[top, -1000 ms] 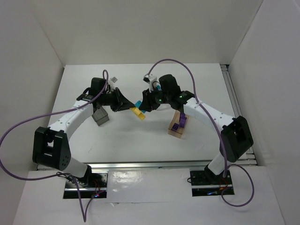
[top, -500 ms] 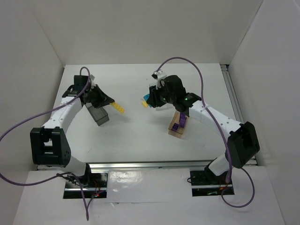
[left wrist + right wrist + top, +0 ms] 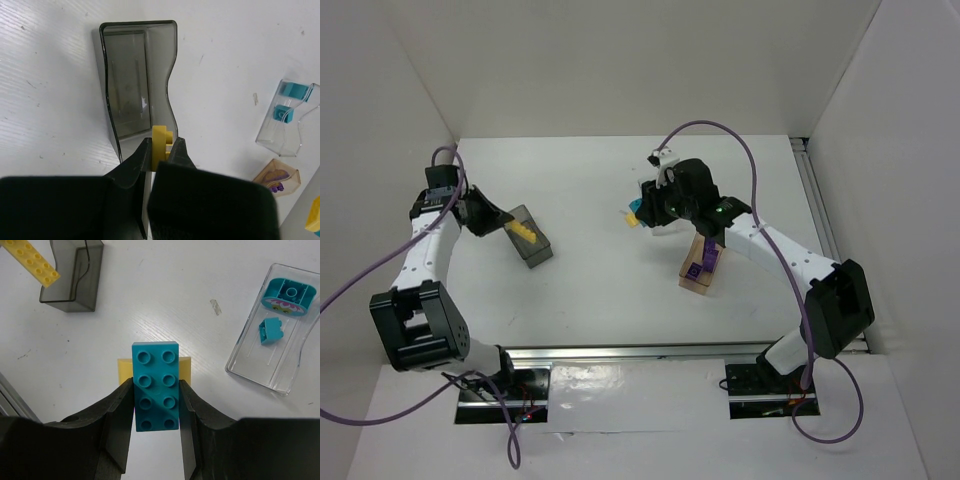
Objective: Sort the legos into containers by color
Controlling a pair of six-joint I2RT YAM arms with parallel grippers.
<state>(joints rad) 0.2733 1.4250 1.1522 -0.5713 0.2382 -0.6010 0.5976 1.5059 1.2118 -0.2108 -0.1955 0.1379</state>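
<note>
Yellow brick (image 3: 161,141) pinched in my left gripper (image 3: 161,155), above the dark grey bin (image 3: 137,23). My right gripper (image 3: 155,390) clamps a teal brick (image 3: 155,371); at its two o'clock, the clear bin (image 3: 260,367) holds two teal pieces (image 3: 271,331). Tan bin (image 3: 696,283) holds purple bricks (image 3: 703,262).

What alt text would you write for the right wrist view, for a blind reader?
Two black fingers grip a teal brick over a white table, with a yellow piece partly hidden under it. A clear bin holding two teal pieces sits at right; a dark grey bin and long yellow brick at upper left.
</note>
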